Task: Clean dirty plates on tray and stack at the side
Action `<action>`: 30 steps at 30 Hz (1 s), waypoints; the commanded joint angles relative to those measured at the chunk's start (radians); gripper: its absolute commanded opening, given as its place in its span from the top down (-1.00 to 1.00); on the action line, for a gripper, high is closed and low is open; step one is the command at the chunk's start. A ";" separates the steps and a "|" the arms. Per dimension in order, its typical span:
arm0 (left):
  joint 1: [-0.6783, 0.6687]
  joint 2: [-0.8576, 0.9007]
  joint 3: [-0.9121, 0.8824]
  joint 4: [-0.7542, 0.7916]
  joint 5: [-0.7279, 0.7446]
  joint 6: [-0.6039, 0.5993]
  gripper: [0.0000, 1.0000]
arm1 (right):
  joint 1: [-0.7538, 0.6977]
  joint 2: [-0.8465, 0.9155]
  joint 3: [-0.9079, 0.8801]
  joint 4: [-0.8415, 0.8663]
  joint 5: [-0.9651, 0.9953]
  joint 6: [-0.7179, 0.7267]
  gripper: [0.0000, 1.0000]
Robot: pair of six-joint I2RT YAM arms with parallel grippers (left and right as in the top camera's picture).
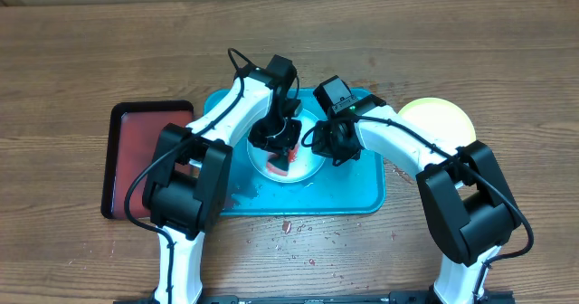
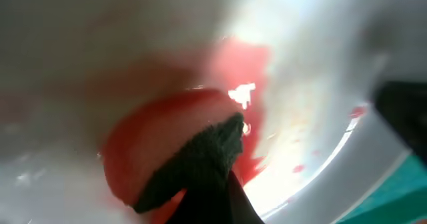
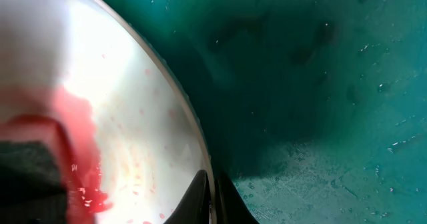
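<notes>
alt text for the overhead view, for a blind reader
Two robot arms work over a white plate smeared red on a teal tray: the left tool presses on the smear, the right tool grips its rim. A green plate sits beside the tray.

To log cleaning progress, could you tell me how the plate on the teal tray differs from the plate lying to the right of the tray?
The smeared plate lies on the teal tray; the green plate lies on the table to the tray's right. The smeared plate is whitish with a red smear; the green plate is pale yellow-green with no red visible. Both are round and of like size.
</notes>
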 commanded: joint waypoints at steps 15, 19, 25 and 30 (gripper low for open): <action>0.002 0.018 0.026 0.181 -0.512 -0.340 0.92 | 0.006 0.031 -0.017 -0.013 0.032 -0.009 0.92; 0.002 0.017 0.092 0.079 -0.663 -0.357 0.92 | 0.006 0.031 -0.017 -0.011 0.032 -0.009 0.92; 0.002 0.016 0.290 -0.138 -0.632 -0.340 0.92 | 0.006 0.031 -0.017 -0.014 0.032 -0.012 0.92; 0.021 0.014 0.483 -0.330 -0.528 -0.233 0.91 | 0.006 0.028 -0.008 -0.035 0.027 -0.042 0.92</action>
